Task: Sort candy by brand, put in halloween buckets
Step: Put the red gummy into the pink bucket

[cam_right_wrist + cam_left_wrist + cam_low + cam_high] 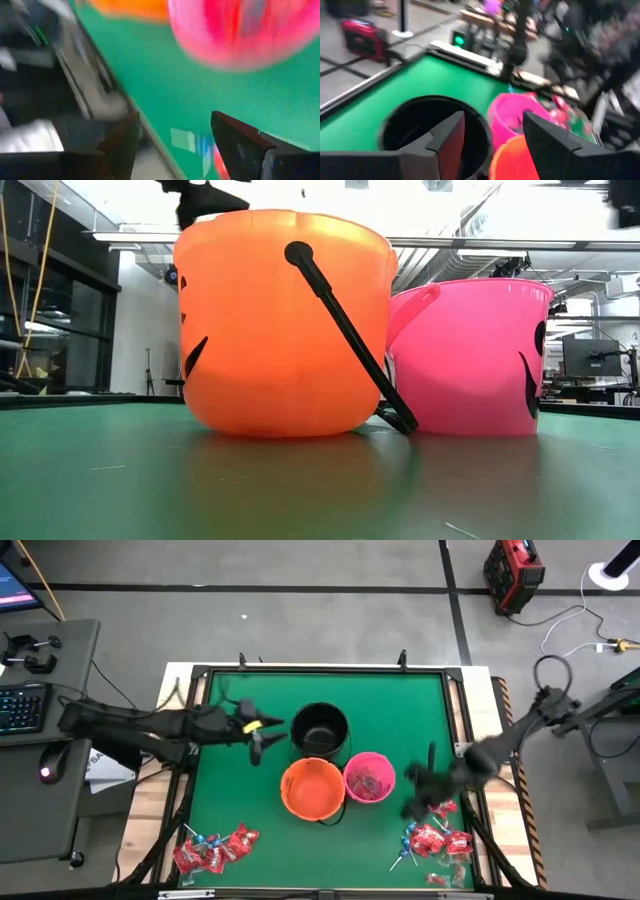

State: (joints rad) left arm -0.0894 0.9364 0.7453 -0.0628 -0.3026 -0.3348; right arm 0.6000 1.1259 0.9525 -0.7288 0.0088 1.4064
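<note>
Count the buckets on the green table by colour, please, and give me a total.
Black bucket: 1
Orange bucket: 1
Pink bucket: 1
Total: 3 buckets

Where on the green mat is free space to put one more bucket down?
Free: the far right corner behind the pink bucket, and the front strip before the orange bucket. Crowded: both front corners, with candy.
</note>
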